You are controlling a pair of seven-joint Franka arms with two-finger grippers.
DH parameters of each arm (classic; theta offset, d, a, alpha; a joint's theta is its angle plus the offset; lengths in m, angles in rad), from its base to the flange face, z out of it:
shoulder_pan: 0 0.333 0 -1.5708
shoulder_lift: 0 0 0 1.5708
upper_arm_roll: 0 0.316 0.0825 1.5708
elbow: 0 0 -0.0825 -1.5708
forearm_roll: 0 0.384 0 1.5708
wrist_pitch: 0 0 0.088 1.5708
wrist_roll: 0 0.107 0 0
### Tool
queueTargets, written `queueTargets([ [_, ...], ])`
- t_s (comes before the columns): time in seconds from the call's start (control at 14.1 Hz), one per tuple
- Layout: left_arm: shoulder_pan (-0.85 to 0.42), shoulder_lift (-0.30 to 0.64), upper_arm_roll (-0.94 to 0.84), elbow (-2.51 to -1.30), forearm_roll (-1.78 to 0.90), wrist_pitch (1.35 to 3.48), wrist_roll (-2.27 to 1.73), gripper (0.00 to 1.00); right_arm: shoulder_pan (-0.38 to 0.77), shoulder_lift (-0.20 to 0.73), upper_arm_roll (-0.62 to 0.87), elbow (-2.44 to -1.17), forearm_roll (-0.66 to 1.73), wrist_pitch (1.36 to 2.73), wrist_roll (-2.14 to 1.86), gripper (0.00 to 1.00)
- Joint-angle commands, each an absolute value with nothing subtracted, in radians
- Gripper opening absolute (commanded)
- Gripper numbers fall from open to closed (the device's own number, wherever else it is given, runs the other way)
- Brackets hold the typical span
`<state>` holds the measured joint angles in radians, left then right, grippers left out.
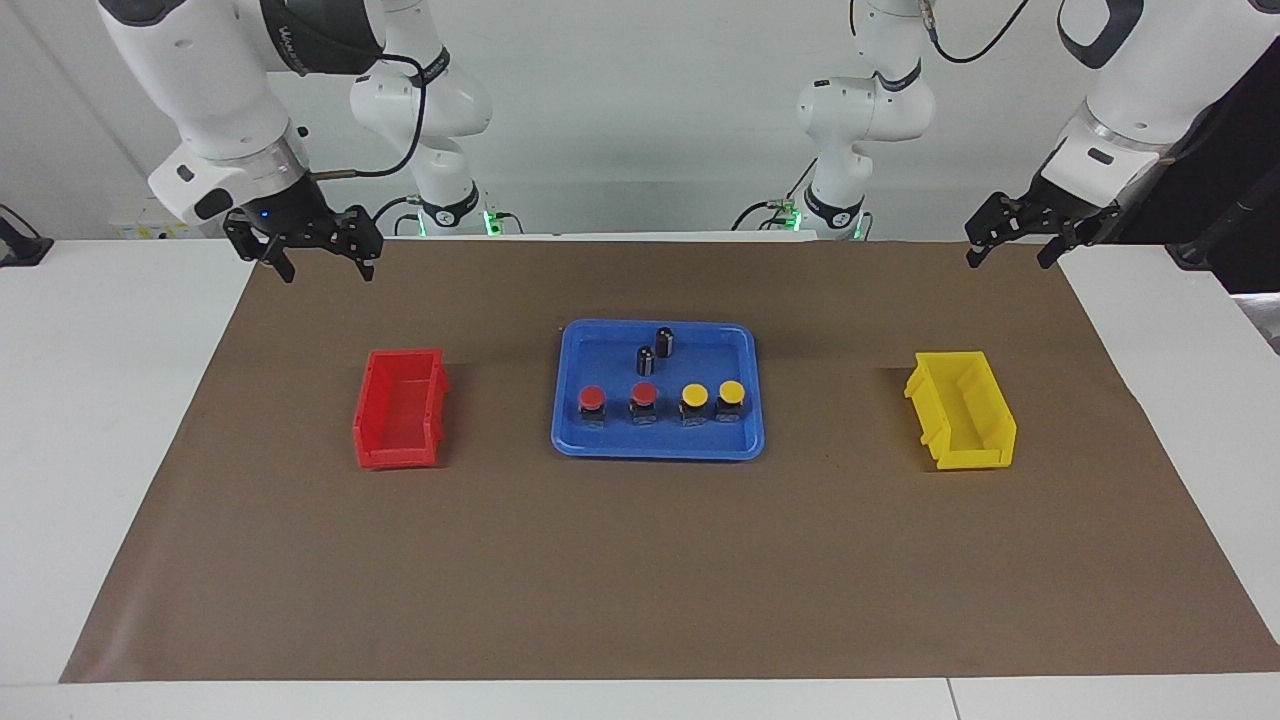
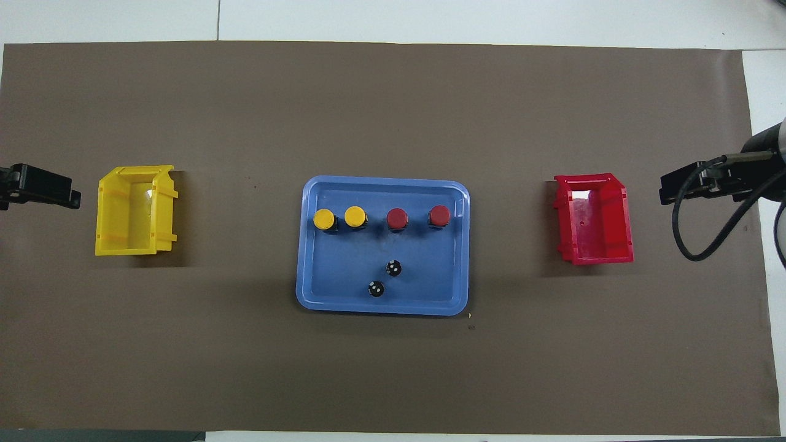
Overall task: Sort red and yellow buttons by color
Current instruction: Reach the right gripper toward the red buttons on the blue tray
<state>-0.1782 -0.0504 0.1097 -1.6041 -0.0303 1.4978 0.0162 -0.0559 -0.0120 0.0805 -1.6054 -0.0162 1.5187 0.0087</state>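
Left hand [image 2: 37, 185] cut off at overhead frame edge; fingers spread.

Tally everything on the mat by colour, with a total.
Red: 3, two red buttons and red bin
Yellow: 3, two yellow buttons and yellow bin
Blue: 1, tray
Black: 2, cylinders
Total: 9
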Motion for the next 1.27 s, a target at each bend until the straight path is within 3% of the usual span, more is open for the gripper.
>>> queueTargets([
  [0.0,-0.172,-0.06,0.101,-1.617,-0.011,1.513,0.018,1.0,-0.063,-0.008,0.083,-1.6,-0.017,1.511,-0.008,1.0],
  [0.42,-0.172,-0.06,0.101,-1.617,-0.011,1.513,0.018,1.0,-0.034,0.011,0.086,-1.542,-0.052,1.502,-0.009,1.0],
  [0.57,-0.17,-0.06,0.101,-1.618,-0.011,1.513,0.018,1.0,-0.028,0.079,0.086,-1.453,-0.052,1.47,-0.006,1.0],
  [0.78,-0.17,-0.06,0.101,-1.617,-0.011,1.513,0.018,1.0,0.093,0.225,0.087,-1.312,-0.052,1.443,0.113,1.0],
  [0.99,-0.172,-0.06,0.101,-1.618,-0.011,1.513,0.018,1.0,0.233,0.294,0.092,-1.316,-0.04,1.616,0.352,1.0],
  [1.2,-0.172,-0.06,0.101,-1.618,-0.011,1.513,0.018,1.0,0.322,0.29,0.092,-1.507,-0.038,1.843,0.454,1.0],
])
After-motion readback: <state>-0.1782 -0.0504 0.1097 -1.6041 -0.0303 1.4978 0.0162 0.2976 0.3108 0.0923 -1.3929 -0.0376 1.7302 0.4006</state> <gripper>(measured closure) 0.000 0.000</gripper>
